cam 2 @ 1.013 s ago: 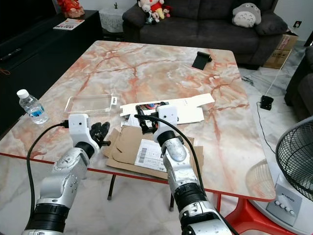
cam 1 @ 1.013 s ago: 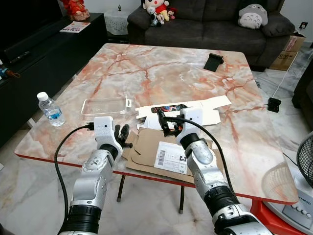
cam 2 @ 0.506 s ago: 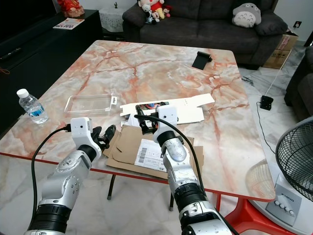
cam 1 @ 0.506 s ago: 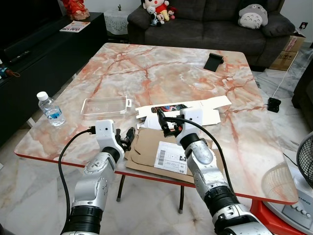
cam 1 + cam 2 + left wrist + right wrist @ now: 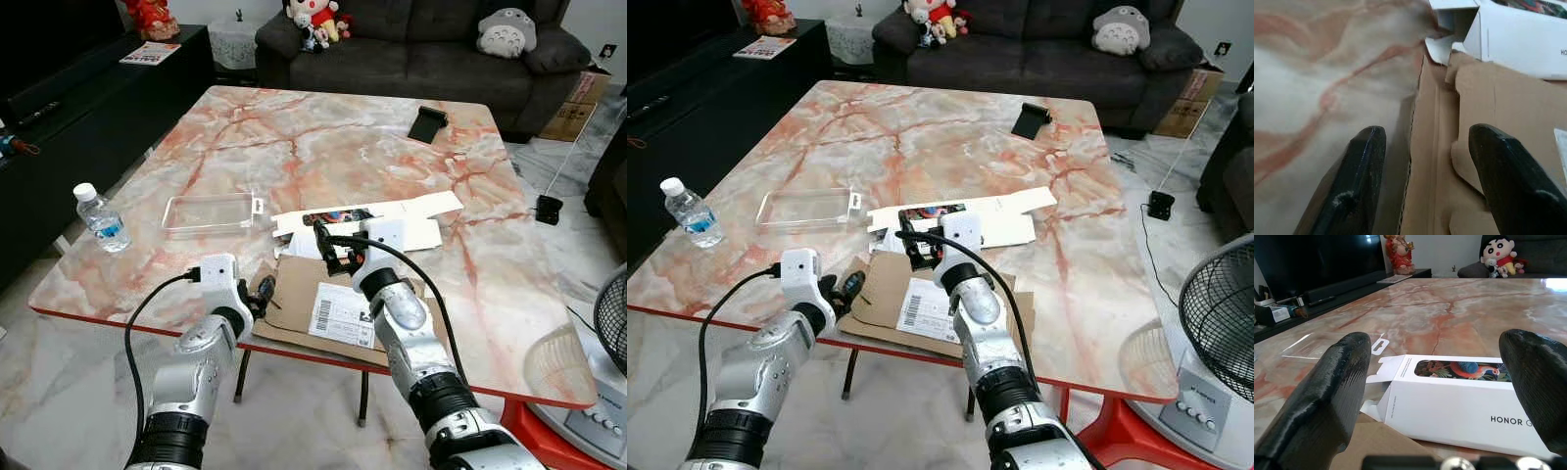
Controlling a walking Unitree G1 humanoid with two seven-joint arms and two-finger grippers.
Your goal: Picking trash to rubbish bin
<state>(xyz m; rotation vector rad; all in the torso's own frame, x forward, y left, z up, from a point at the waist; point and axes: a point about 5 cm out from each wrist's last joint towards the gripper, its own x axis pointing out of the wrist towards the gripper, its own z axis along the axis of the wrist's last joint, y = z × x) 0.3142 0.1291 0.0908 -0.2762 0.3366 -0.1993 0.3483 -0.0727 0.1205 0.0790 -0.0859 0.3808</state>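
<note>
table: pink-white marble, red edge | flattened cardboard box: brown | phone box: white, bird print | bottle: clear, white cap

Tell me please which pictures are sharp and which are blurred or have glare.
Left eye view: sharp, even daylight, soft sheen on the marble table. Left wrist view: table blurred, the flattened cardboard clearer, black fingers soft. Right wrist view: white box sharp, near fingers out of focus, bright glare on the far table edge.

Flattened carton at the table's near edge, phone box just behind, bottle far left.
</note>
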